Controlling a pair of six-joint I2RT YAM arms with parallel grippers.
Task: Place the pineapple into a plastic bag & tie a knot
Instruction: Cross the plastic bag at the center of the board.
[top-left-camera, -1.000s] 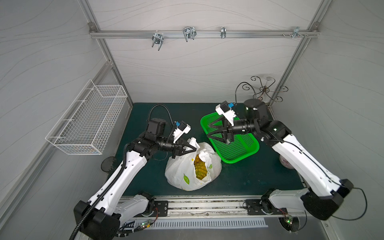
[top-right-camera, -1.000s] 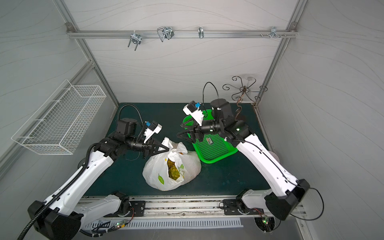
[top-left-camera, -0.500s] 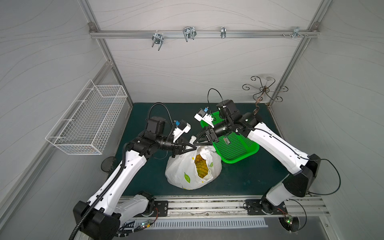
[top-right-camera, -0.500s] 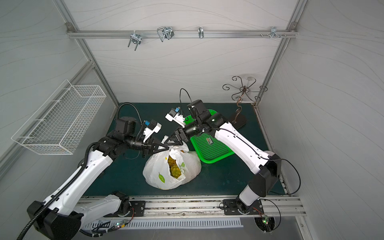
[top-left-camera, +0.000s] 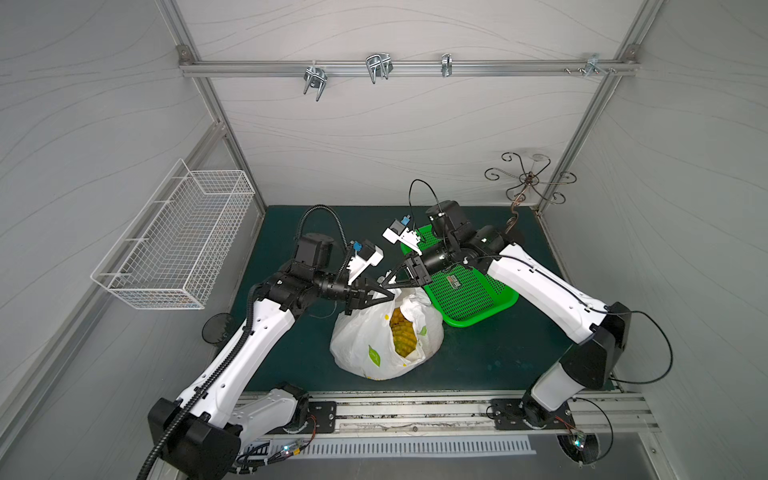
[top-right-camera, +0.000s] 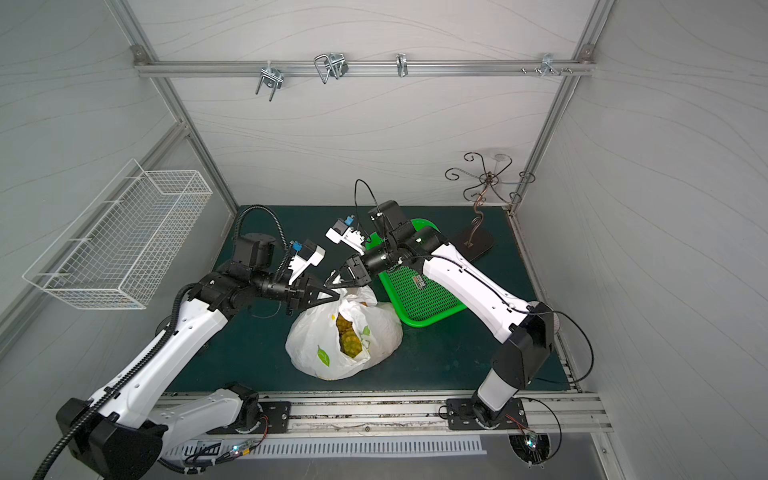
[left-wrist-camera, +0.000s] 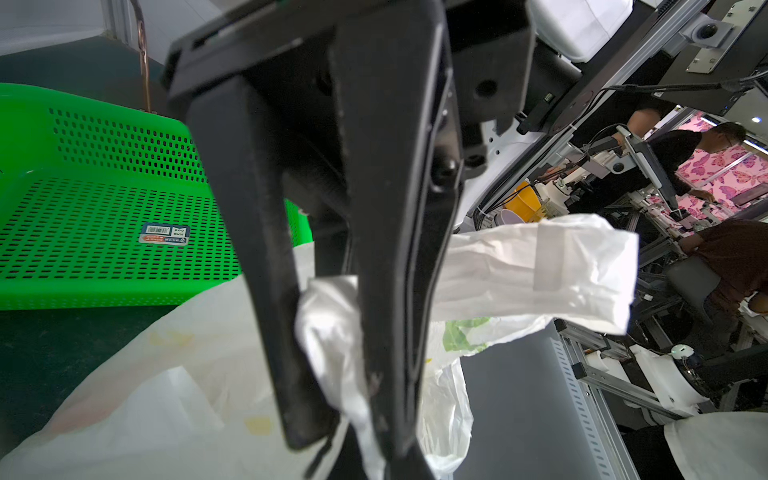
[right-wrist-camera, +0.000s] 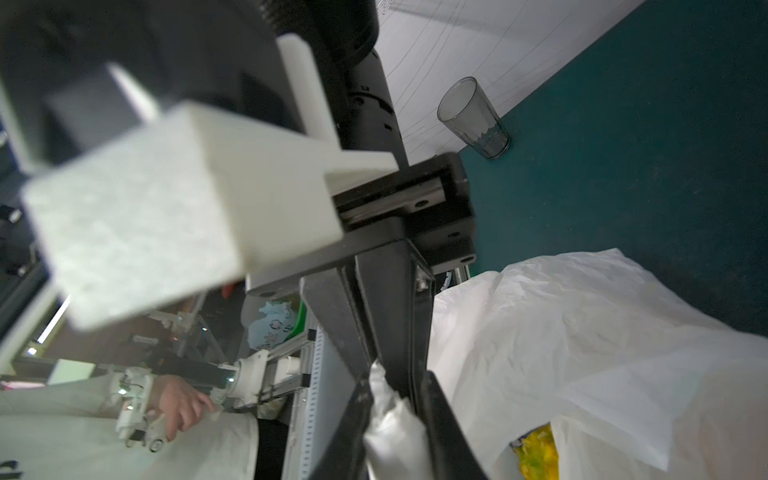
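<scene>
The white plastic bag (top-left-camera: 374, 349) (top-right-camera: 320, 340) sits mid-mat, its mouth gaping, with the yellow pineapple (top-left-camera: 402, 332) (top-right-camera: 348, 332) inside. My left gripper (top-left-camera: 388, 296) (top-right-camera: 336, 297) (left-wrist-camera: 357, 432) is shut on a bunched white handle at the bag's top. A flat white tail (left-wrist-camera: 540, 274) sticks out past its fingers. My right gripper (top-left-camera: 388, 284) (top-right-camera: 332, 284) (right-wrist-camera: 395, 432) meets it tip to tip and is shut on another bunch of white handle plastic. I cannot tell whether a knot has formed between them.
A green perforated tray (top-left-camera: 469, 299) (top-right-camera: 419, 299) (left-wrist-camera: 104, 208) lies just right of the bag, under my right forearm. A wire basket (top-left-camera: 174, 245) hangs on the left wall. A curly metal stand (top-left-camera: 528, 187) occupies the back right corner. A glass (right-wrist-camera: 473, 118) stands by the wall.
My right arm swung left from over the tray to the bag's top, and its jaws went from open to shut on the handle. Left gripper and bag stayed put.
</scene>
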